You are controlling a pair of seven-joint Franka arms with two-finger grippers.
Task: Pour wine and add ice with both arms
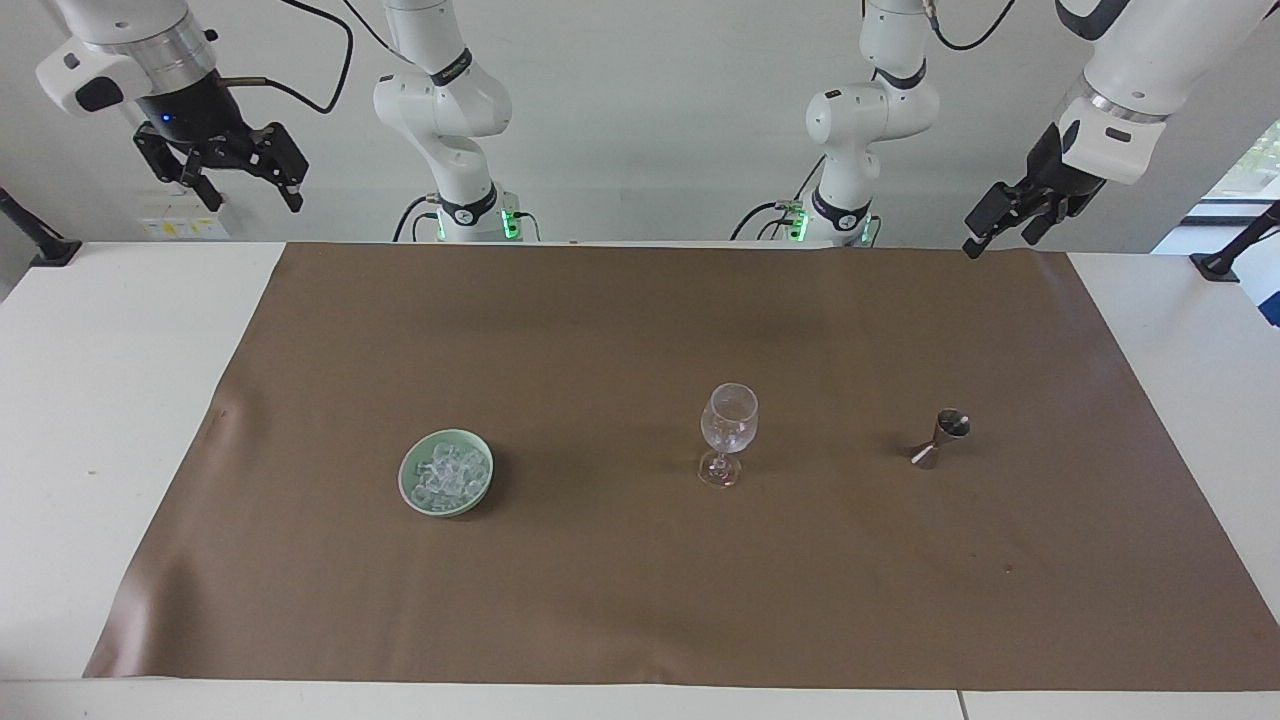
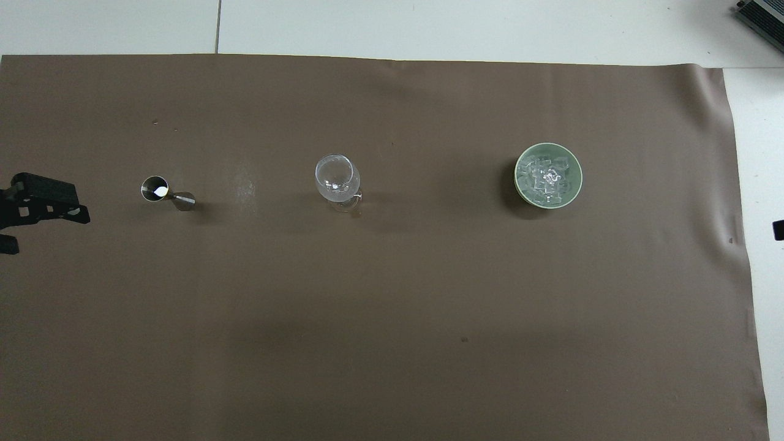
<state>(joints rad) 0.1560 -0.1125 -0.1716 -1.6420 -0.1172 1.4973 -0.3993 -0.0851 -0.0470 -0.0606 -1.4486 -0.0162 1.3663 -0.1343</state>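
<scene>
An empty stemmed glass (image 1: 729, 432) (image 2: 337, 180) stands upright mid-mat. The ice (image 1: 447, 474) (image 2: 547, 177) is heaped in a pale green bowl (image 1: 412, 492) (image 2: 521, 185) toward the right arm's end. A small metal jigger (image 1: 941, 437) (image 2: 160, 191) stands toward the left arm's end, with a bright glint in its cup. No wine is visible. My left gripper (image 1: 1002, 238) (image 2: 44, 228) hangs open and turned sideways, high over the mat's left end. My right gripper (image 1: 253, 198) hangs open high above the bare table beside the mat. Both arms hold nothing.
A brown mat (image 1: 600, 600) (image 2: 367, 337) covers most of the white table (image 1: 100, 400). Black clamp posts (image 1: 1225, 262) stand at the table's two corners near the robots. Only a black sliver of the right gripper (image 2: 778, 229) shows in the overhead view.
</scene>
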